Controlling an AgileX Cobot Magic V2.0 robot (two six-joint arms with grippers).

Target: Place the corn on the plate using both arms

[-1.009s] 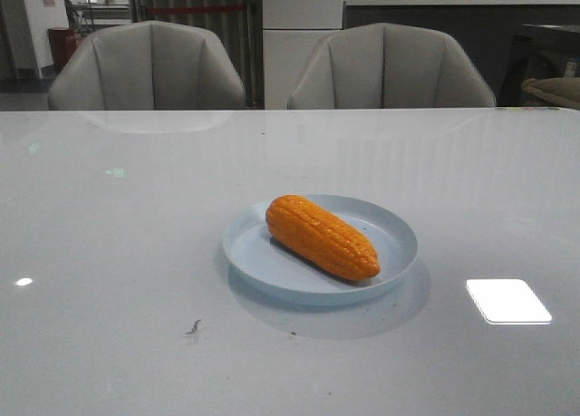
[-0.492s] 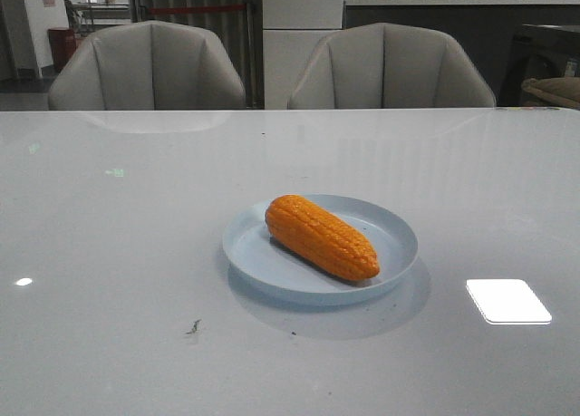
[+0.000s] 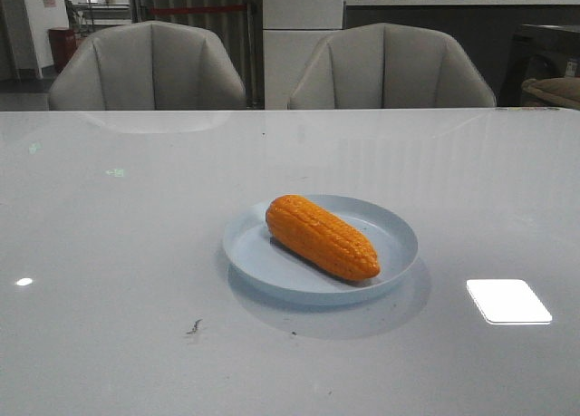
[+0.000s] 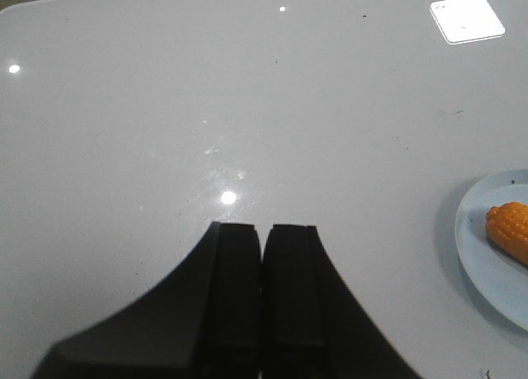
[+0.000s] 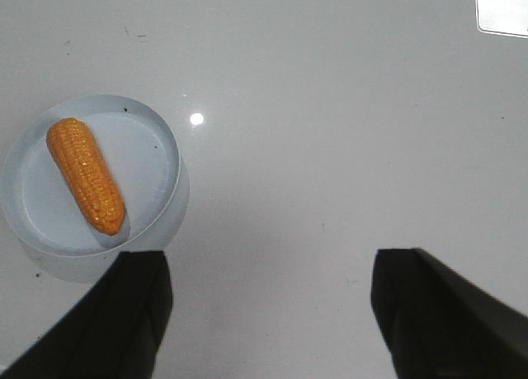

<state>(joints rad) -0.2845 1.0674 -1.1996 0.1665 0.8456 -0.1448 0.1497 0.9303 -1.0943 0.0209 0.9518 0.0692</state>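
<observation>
The orange-yellow corn [image 3: 322,237] lies on the pale-blue plate [image 3: 394,224] near the middle of the table, tapered end toward the front right. It also shows in the right wrist view [image 5: 85,175] on the plate [image 5: 148,148], and partly in the left wrist view [image 4: 510,230] with the plate's edge [image 4: 478,259]. My left gripper [image 4: 263,230] is shut and empty over bare table, well apart from the plate. My right gripper [image 5: 268,267] is open wide and empty, high above the table beside the plate. Neither gripper shows in the front view.
The glossy grey table [image 3: 109,253] carries light reflections, one a bright rectangle [image 3: 508,301]. Two grey chairs [image 3: 149,67] stand behind the far edge. A small dark mark [image 3: 193,327] lies at the front left of the plate.
</observation>
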